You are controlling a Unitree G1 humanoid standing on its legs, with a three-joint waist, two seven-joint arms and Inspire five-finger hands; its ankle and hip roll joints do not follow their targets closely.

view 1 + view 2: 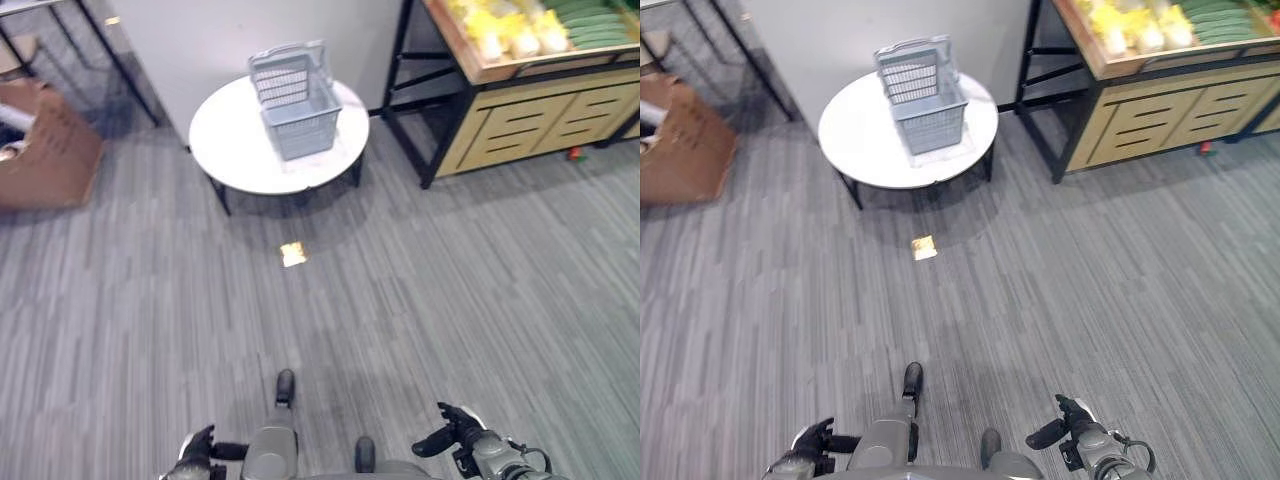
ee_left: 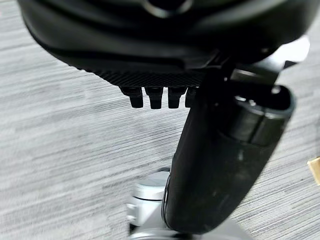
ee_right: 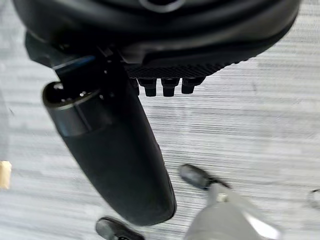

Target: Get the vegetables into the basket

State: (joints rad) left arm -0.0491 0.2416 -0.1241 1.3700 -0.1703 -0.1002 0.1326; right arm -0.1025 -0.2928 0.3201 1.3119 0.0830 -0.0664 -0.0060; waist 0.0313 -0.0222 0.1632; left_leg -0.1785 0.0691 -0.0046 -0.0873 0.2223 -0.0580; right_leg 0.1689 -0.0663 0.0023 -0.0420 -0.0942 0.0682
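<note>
A: What stands at the far left?

B: A brown cardboard box (image 1: 45, 150) on the grey floor (image 1: 450, 290), with the dark legs of a table behind it. I can read no writing on the box.

A: And in the middle?

B: A round white table (image 1: 235, 140) is far from the robot. On it stands a grey plastic basket (image 1: 298, 110), upright, with its handle leaning to the far side. The inside looks empty. On the floor just near of the table lies a small yellowish scrap (image 1: 293, 254).

A: Where are the vegetables?

B: At the far right, in a wooden display stand (image 1: 545, 115) with a black frame. Yellow vegetables (image 1: 505, 28) lie left of green vegetables (image 1: 595, 20) in its top tray. No label is readable.

A: And the hands?

B: Both are low and near. The left hand (image 1: 195, 450) hangs with relaxed fingers and holds nothing. The right hand (image 1: 450, 428) is the same, fingers loosely extended, nothing in it.
</note>
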